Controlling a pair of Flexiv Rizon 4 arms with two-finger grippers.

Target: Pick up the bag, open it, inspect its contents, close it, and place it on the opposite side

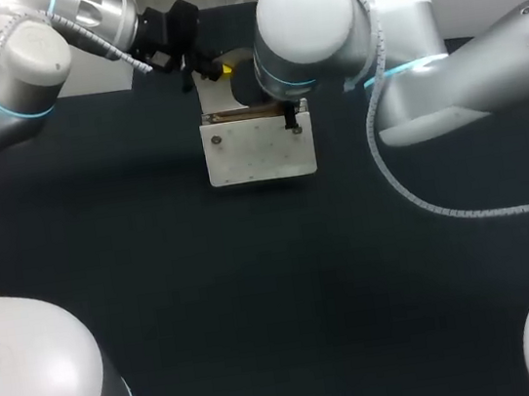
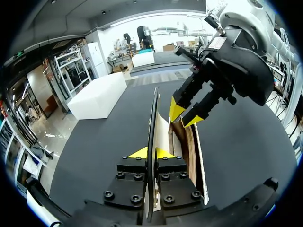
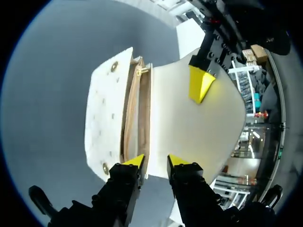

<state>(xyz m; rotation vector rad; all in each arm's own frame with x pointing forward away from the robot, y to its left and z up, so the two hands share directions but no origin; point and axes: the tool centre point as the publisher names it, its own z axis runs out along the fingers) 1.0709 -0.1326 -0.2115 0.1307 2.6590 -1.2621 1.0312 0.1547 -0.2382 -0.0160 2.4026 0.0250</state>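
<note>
The white bag [image 1: 257,148] lies on the dark table with its flap [image 3: 189,127] lifted, showing a brown inside [image 3: 135,113]. My left gripper [image 2: 151,152] is shut on the flap's edge and holds it up on edge over the bag's far side; one of its yellow fingertips [image 3: 200,83] shows against the flap in the right wrist view. My right gripper [image 3: 156,161] is at the bag's mouth. Its fingers stand apart, open, with the hinge line of flap and body between them. In the head view the right wrist hides most of that gripper.
The bag's studded front panel [image 3: 106,118] faces away from the flap. Dark tabletop [image 1: 278,295] spreads on all sides of the bag. Both arms meet over the table's far middle.
</note>
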